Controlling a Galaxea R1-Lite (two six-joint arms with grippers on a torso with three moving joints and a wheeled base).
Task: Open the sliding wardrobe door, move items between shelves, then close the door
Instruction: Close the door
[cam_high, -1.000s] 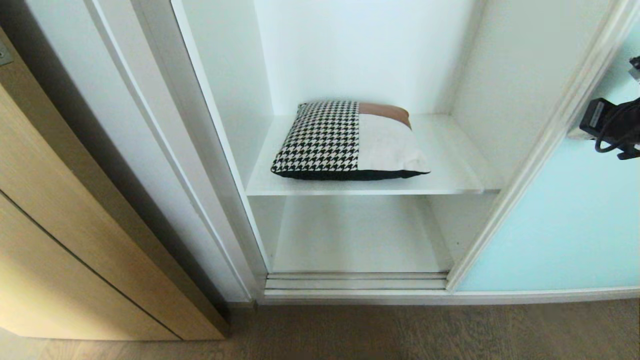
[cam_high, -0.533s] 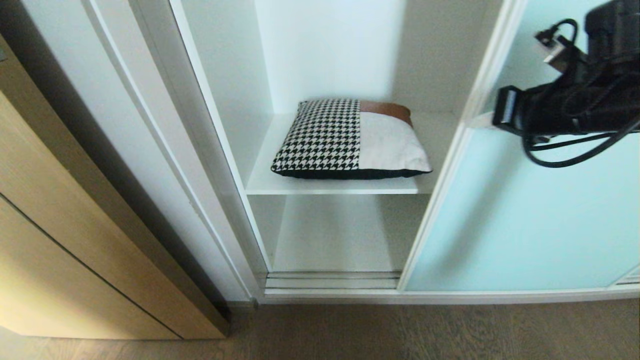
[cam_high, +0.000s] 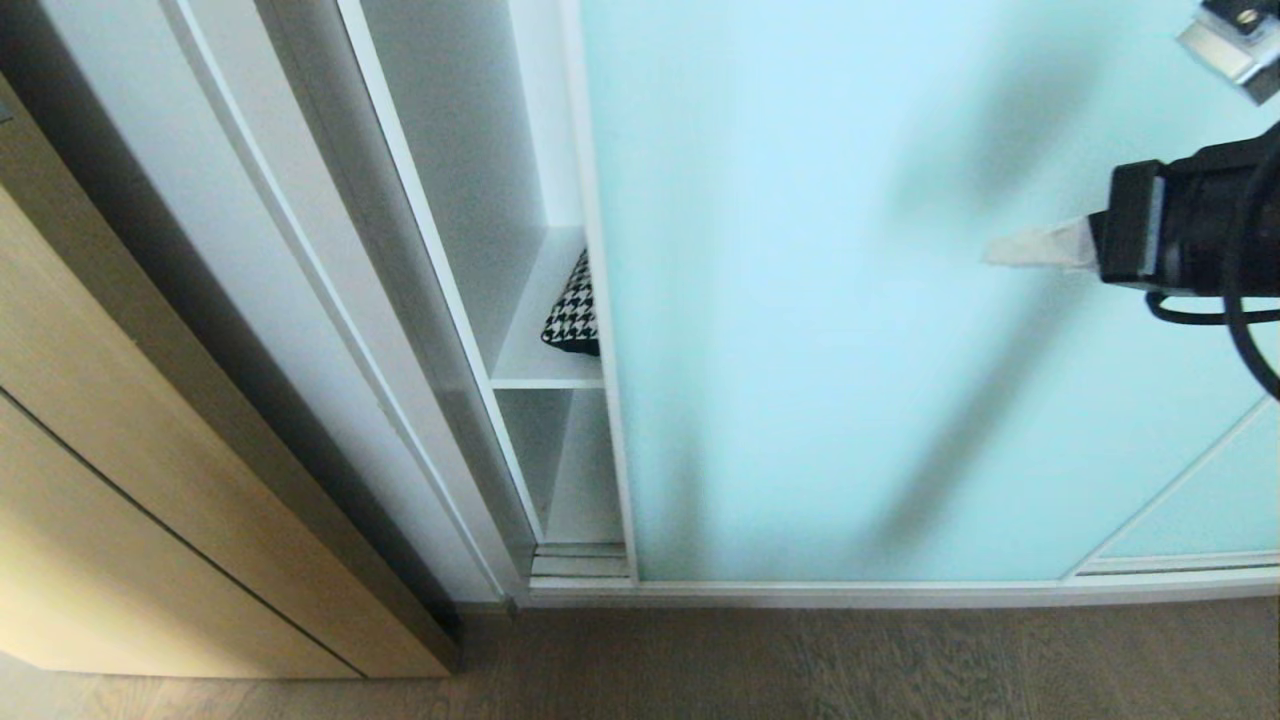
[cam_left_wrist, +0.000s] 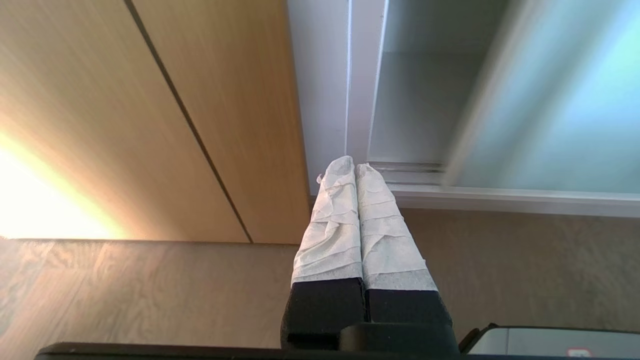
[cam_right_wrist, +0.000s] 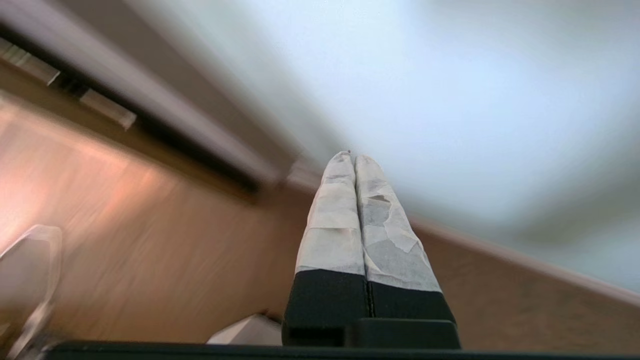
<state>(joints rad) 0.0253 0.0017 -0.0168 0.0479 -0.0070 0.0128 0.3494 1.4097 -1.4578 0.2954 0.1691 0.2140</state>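
While covering nearly all the opening, sliding wardrobe door (cam_high: 830, 330) showing frosted pale aqua; cushion (cam_high: 575, 315) peeking beside it on shelf (cam_high: 540, 372); right gripper (cam_high: 1000, 250) pressed closed, in front of glass.

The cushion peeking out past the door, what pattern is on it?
Black-and-white houndstooth on the visible corner of the cushion; it shows best in the head view.

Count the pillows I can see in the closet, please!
1. A houndstooth cushion lies on the upper white shelf, mostly behind the aqua sliding door. That door may hide others.
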